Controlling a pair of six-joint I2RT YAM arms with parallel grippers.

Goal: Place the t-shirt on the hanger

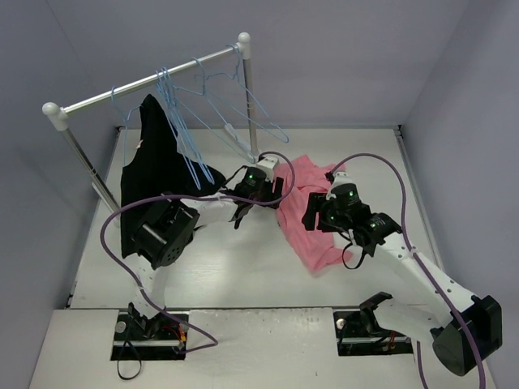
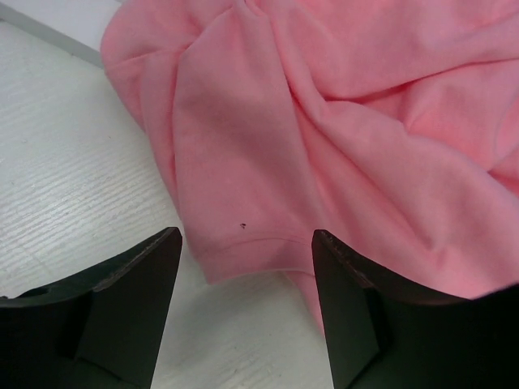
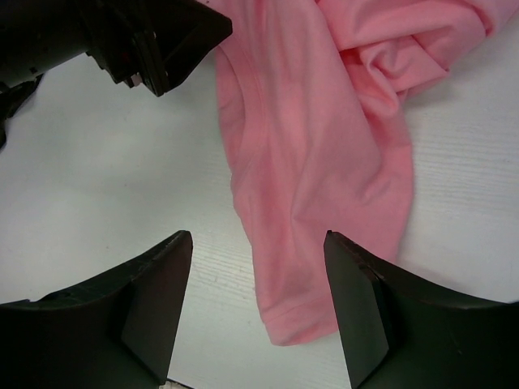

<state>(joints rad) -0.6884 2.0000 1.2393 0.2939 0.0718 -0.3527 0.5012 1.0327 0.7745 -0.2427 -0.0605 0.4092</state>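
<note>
The salmon-pink t-shirt (image 1: pixel 302 233) lies crumpled on the white table, right of centre. My left gripper (image 1: pixel 261 207) hovers at its left edge, open, and a hemmed sleeve end (image 2: pixel 243 251) lies just ahead of its fingertips (image 2: pixel 245 235). On the shirt's right side my right gripper (image 1: pixel 313 217) is open above the cloth (image 3: pixel 308 162); a narrow hemmed end shows between its fingers (image 3: pixel 256 237), untouched. The left gripper's black body (image 3: pixel 154 40) shows in the right wrist view. Several light-blue wire hangers (image 1: pixel 180 121) hang on the rail, bare.
A clothes rack with a metal rail (image 1: pixel 146 85) and an upright post (image 1: pixel 250 97) stands at the back left. A black garment (image 1: pixel 154 182) hangs from it down to the table. Grey walls close off the back and both sides.
</note>
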